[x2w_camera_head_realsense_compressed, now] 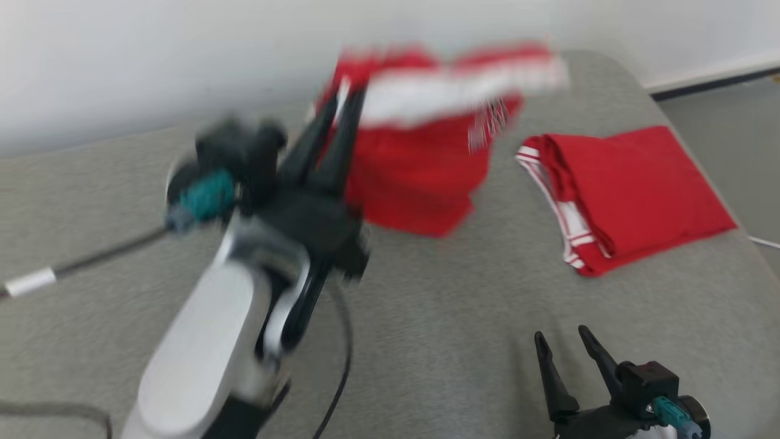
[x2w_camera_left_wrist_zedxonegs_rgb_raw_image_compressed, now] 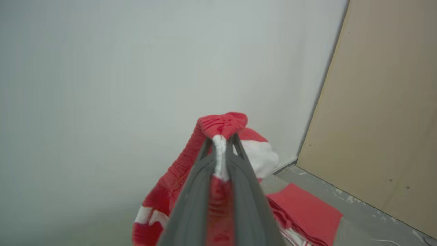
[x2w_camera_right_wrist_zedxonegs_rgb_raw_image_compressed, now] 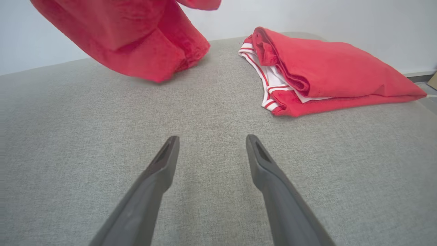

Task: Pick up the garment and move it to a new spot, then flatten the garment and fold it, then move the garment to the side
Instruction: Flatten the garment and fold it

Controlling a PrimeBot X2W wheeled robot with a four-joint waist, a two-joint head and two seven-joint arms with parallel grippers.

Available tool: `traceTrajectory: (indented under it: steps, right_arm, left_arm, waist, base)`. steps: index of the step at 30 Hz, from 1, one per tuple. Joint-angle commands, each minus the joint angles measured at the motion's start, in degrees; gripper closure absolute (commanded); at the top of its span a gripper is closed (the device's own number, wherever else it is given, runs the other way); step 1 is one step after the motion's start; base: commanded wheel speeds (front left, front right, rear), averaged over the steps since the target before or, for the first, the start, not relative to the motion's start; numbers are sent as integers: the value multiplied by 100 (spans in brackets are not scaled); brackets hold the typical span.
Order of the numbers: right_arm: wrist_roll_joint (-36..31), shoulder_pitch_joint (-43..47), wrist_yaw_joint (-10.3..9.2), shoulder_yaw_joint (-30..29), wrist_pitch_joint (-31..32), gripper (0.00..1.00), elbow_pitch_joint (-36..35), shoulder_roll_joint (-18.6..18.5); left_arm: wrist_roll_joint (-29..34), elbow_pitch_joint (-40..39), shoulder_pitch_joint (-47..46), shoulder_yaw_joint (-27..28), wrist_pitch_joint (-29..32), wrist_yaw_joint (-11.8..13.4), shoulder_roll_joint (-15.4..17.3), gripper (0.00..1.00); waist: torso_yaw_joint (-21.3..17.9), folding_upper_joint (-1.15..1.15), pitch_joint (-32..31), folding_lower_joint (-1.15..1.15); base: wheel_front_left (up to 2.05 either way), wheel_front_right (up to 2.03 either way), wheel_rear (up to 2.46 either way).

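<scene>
Sitting nearest in the head view, the right end effector (x2w_camera_head_realsense_compressed: 562,332) is at the lower right above the grey cloth-covered counter (x2w_camera_head_realsense_compressed: 426,341), its two dark fingers spread well apart with nothing between them. Its own wrist view shows the same gap (x2w_camera_right_wrist_zedxonegs_rgb_raw_image_compressed: 213,137), with bare grey cloth under it. Further in and to the left, the pale left forearm (x2w_camera_head_realsense_compressed: 201,341) rises from the bottom edge, blurred, and a thin black cable (x2w_camera_head_realsense_compressed: 91,261) with a white sleeve runs off to the left edge. The left end effector (x2w_camera_head_realsense_compressed: 347,97) points up and away. Its fingers are drawn close together and clamped on a bunched edge of the red garment (x2w_camera_head_realsense_compressed: 420,177), and the left wrist view shows red and white cloth pinched between the tips (x2w_camera_left_wrist_zedxonegs_rgb_raw_image_compressed: 221,139). The garment hangs below this grip as a crumpled red mass crossed by a white band, held up over the far middle of the counter. In the right wrist view its lowest fold (x2w_camera_right_wrist_zedxonegs_rgb_raw_image_compressed: 136,44) comes down close to the cloth, and whether it touches cannot be told. To the right, well apart from it, a second red garment (x2w_camera_head_realsense_compressed: 634,189) lies folded flat on the counter, white striped trim showing along its left edge. Behind everything stands a pale wall (x2w_camera_head_realsense_compressed: 183,61), with grey floor (x2w_camera_head_realsense_compressed: 719,122) at the far right.
</scene>
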Motion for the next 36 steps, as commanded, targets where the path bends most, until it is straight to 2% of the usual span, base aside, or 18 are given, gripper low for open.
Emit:
traceTrajectory:
  steps: [1,7,14,16,17,18,23,26,31,36]
  right_arm:
    - [-20,32,-14,10,25,0,-54,-8]
    - [-26,33,-14,113,119,0,-136,-16]
    - [-23,32,-14,155,163,0,-193,-32]
    - [-10,45,-14,161,165,0,-200,-42]
    - [-8,51,-14,153,165,0,-205,-48]
    - [-4,62,-14,142,170,0,-204,-55]
    - [-21,104,-14,70,208,0,-247,-67]
    - [-41,121,-14,47,220,0,-272,-66]
    - [-31,112,-14,91,221,0,-288,-60]
    - [-5,60,-14,129,227,0,-291,-69]
  left_arm:
    - [-41,-34,511,-24,137,83,182,100]
    - [-355,341,1950,156,236,287,550,100]
    - [-645,1043,2656,391,-62,398,599,100]
    - [-681,1136,2809,399,-200,304,585,100]
    - [-706,1174,2888,389,-261,241,591,65]
    - [-767,1234,2980,368,-252,173,593,0]
    - [-1010,1319,3289,393,-267,-124,732,0]
    - [-1110,1246,3424,461,-244,-291,921,0]
    - [-1057,1215,3388,632,-326,-245,1217,0]
    - [-827,1344,3102,332,-166,-363,1265,0]
  waist:
    - [474,0,-95,0]
    - [862,0,-108,0]
    - [993,0,-149,0]
    - [998,0,-160,0]
    - [1003,0,-163,0]
    - [1007,0,-168,0]
    - [1042,0,-202,0]
    - [1073,0,-211,0]
    - [1081,0,-207,0]
    - [1032,0,-179,0]
  base:
    - [0,0,0]
    - [0,0,0]
    - [0,0,0]
    - [0,0,0]
    - [0,0,0]
    - [0,0,0]
    - [0,0,0]
    - [0,0,0]
    - [0,0,0]
    - [0,0,0]
